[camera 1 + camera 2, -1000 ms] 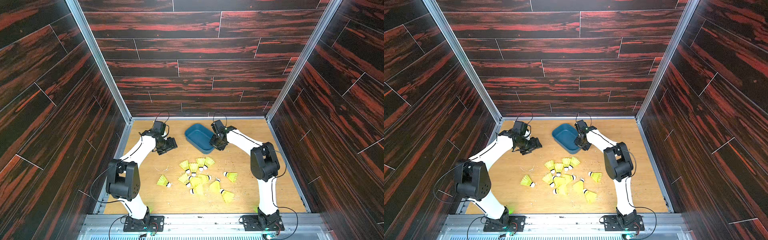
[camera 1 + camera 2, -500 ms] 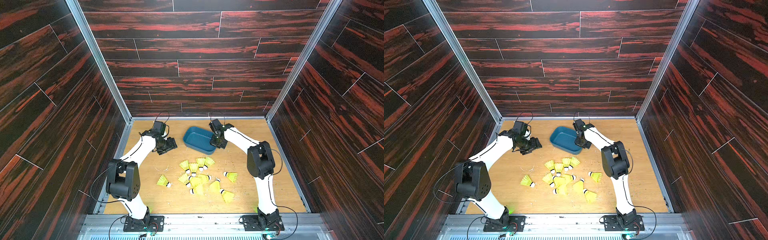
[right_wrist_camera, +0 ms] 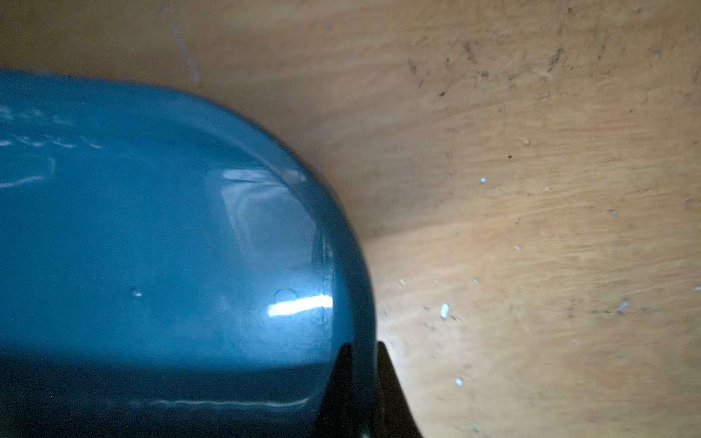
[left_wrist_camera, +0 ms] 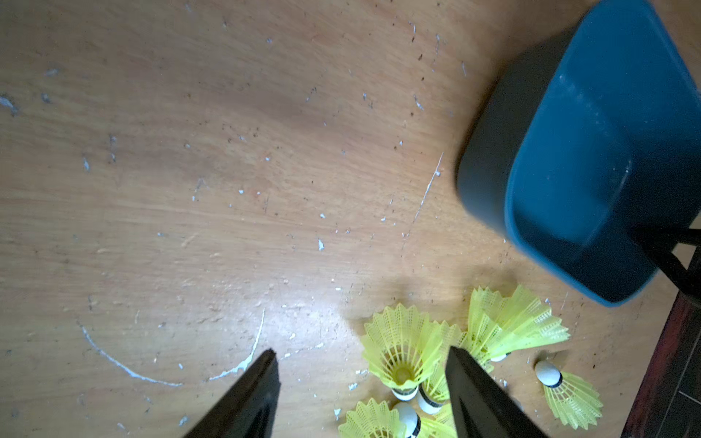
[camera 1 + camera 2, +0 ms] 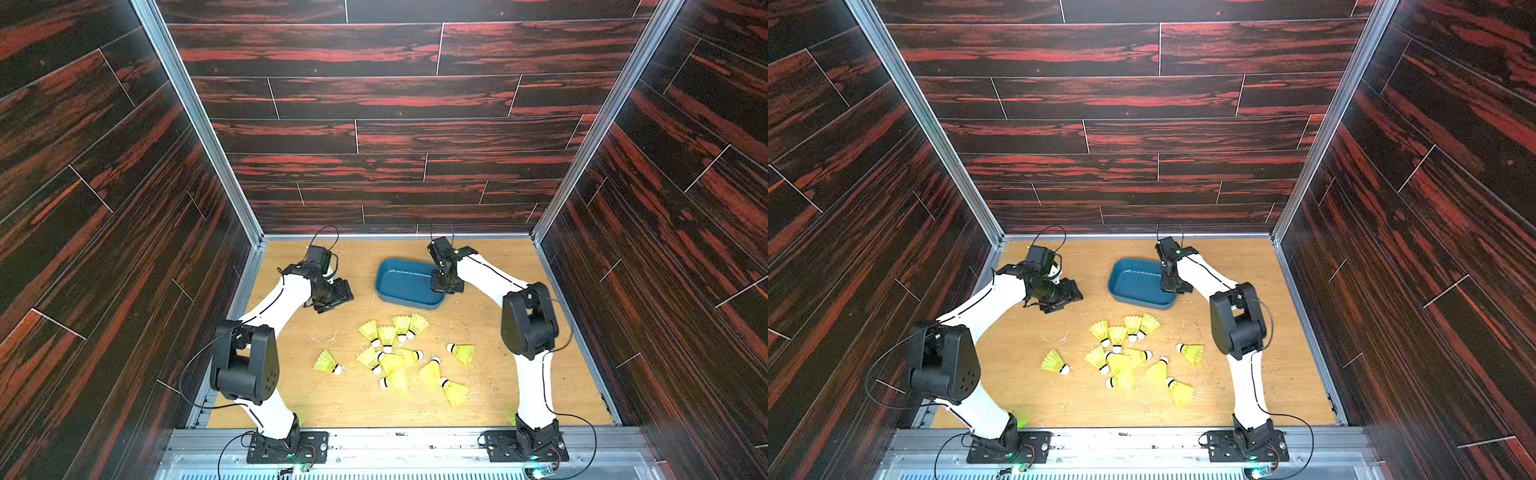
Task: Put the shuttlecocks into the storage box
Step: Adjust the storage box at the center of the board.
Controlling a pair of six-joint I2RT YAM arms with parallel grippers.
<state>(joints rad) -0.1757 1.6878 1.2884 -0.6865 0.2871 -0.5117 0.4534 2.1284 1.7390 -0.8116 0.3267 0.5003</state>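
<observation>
the right gripper [image 3: 363,349] clamps the storage box [image 5: 403,282] at its right rim, the left gripper [image 4: 361,350] hovers left, jaws apart, empty.

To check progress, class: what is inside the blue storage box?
The storage box shows only bare floor, no shuttlecocks; the right gripper, pinching its rim, hides part of one corner.
</observation>
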